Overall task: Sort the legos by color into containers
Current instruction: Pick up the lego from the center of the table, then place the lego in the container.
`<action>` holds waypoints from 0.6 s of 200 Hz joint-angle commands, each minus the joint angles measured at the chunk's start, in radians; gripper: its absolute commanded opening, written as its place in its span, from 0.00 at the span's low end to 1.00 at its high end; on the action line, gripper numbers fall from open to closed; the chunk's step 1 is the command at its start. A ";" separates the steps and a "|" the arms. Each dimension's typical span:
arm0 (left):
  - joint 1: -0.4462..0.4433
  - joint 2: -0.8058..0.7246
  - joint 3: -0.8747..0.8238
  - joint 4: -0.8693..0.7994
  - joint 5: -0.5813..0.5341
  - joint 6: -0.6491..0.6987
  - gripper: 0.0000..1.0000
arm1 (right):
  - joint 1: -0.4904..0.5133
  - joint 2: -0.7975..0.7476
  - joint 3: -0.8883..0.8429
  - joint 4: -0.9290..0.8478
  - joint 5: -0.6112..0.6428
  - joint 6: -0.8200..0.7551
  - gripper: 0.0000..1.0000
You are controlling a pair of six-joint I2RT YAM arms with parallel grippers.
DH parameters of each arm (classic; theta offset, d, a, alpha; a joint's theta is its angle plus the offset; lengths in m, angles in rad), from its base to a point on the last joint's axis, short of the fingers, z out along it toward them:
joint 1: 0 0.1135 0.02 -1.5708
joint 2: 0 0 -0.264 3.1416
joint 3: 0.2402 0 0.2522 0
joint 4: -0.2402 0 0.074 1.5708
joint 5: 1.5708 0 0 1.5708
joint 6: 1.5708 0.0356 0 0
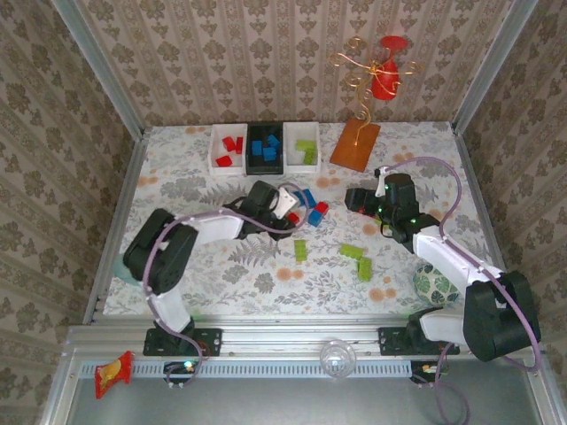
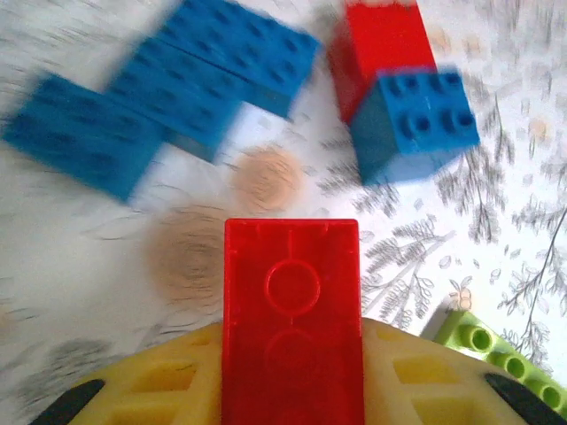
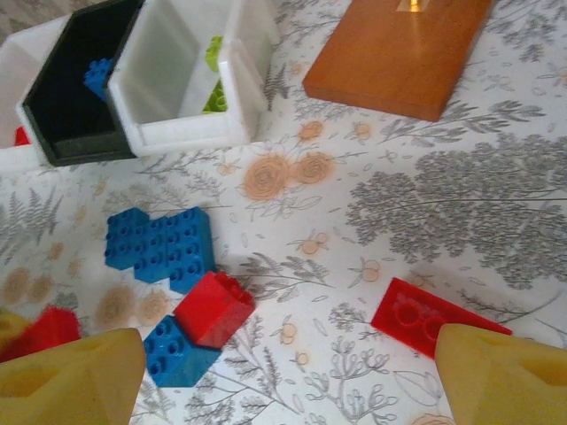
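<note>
Roughly, looks about half done. Along the back, finds reds (image 1: 229, 146) in the left bin (image 1: 213, 152), blues (image 1: 263, 149) in the black bin (image 1: 265, 167) and greens (image 1: 306, 149) in the right bin (image 1: 301, 166), all matched by colour as far as can be made out. Leaves a fair share out on the table (image 1: 195, 257), though: a cluster of loose blues (image 1: 306, 197) mid-table, a loose red (image 1: 321, 208) sitting against one more blue just beside them, three loose greens (image 1: 352, 251) nearer the arms, and a red plate (image 3: 425, 312) lying flat further right. Calls for reds to the left bin, blues to the black bin, greens to the right bin. At the left gripper (image 1: 285, 202), has the jaws closed right down on a red brick (image 2: 292, 310), pinched lengthwise between the yellow pads (image 2: 177, 390), with the loose blues just ahead; cannot tell whether lifted clear of the table. At the right gripper (image 3: 288, 354), holds the jaws wide apart with nothing between them, hanging over bare table well short of the bins, with the red plate just beside one finger (image 3: 505, 372); cannot tell whether touching it.
</note>
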 commanded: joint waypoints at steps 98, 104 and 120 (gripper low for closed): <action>0.406 0.234 0.457 -0.059 -0.138 -0.232 0.27 | 0.189 0.003 0.014 0.080 -0.123 -0.142 0.87; 0.409 0.266 0.502 -0.083 -0.151 -0.225 0.27 | 0.189 0.001 0.012 0.077 -0.119 -0.143 0.87; 0.415 0.339 0.607 -0.142 -0.166 -0.216 0.28 | 0.189 -0.009 0.012 0.067 -0.097 -0.138 0.87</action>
